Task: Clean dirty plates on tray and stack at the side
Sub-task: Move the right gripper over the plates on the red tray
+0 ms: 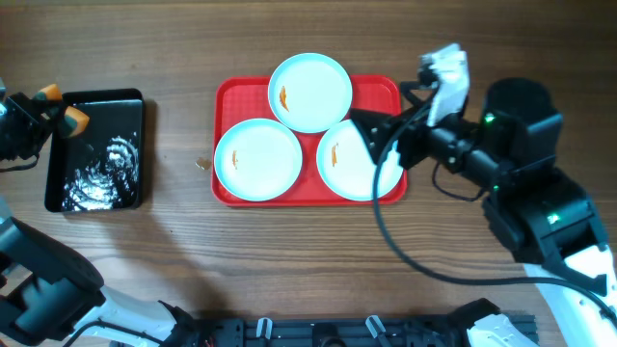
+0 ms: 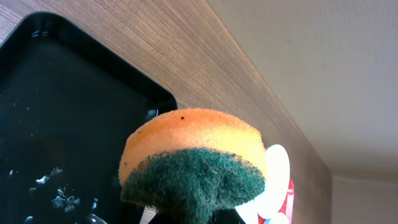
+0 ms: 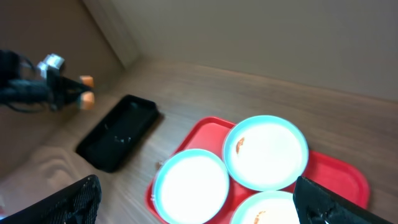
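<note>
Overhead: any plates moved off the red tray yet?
No, the back plate, left plate and right plate all rest on the red tray.

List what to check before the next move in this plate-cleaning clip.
1. Sponge clamped in left gripper: ok.
2. Right gripper open above right plate: ok.
3. All three plates on red tray: ok.
4. Orange smears located: back plate and right plate ok; left plate ok.
5. A plate steadied for wiping: not ok, none gripped.
6. Sponge wetted: cannot tell.
</note>
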`<state>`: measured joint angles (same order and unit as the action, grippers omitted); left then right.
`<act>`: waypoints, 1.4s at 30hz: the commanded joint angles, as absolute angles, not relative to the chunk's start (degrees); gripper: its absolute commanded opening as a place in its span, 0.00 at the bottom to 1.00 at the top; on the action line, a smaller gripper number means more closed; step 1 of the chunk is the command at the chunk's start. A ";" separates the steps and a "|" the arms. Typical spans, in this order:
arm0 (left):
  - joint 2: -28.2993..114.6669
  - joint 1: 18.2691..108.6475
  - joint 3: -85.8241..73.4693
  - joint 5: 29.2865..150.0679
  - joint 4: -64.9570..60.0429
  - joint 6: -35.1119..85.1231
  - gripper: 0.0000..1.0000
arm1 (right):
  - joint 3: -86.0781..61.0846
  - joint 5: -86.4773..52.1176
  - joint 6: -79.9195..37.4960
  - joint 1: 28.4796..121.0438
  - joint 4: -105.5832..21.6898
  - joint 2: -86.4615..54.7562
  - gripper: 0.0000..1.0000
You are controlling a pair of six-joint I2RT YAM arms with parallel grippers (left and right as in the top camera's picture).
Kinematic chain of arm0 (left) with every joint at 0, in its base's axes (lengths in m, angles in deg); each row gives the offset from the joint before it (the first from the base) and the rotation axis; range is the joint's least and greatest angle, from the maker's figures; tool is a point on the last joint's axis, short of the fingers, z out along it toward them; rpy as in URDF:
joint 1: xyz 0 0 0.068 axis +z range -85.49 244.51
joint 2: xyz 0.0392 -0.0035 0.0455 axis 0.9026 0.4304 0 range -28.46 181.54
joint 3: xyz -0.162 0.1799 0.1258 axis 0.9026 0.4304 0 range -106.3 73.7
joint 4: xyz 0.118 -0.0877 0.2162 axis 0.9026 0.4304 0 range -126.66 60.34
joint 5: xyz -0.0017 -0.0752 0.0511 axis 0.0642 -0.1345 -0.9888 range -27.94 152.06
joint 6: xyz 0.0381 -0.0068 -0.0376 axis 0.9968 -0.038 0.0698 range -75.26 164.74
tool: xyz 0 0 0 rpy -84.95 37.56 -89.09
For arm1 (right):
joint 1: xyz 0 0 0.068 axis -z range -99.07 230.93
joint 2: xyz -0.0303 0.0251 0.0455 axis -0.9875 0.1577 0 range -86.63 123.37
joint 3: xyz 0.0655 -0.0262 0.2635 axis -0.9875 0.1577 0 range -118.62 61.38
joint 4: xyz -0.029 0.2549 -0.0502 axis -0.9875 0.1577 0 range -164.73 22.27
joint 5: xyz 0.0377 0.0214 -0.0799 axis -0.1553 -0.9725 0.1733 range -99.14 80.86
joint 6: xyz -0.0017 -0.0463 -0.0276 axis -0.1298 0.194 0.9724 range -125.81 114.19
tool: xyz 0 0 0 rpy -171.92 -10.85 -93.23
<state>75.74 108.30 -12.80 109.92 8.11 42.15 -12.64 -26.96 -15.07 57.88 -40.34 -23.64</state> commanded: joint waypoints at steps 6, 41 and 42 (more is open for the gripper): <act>75.96 108.12 -12.49 110.62 7.96 43.25 0.04 | -16.64 -18.13 -12.25 50.45 -30.79 -13.02 1.00; 75.96 108.12 -12.49 110.38 8.13 43.27 0.04 | -29.05 -22.96 -23.86 48.15 -21.67 7.70 0.99; 75.96 108.12 -12.49 110.38 8.11 43.27 0.04 | -29.03 -22.06 -23.81 48.15 -22.16 8.29 0.99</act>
<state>75.74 108.30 -12.80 109.92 8.11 42.13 -28.14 -24.45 -23.18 48.33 -21.19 6.04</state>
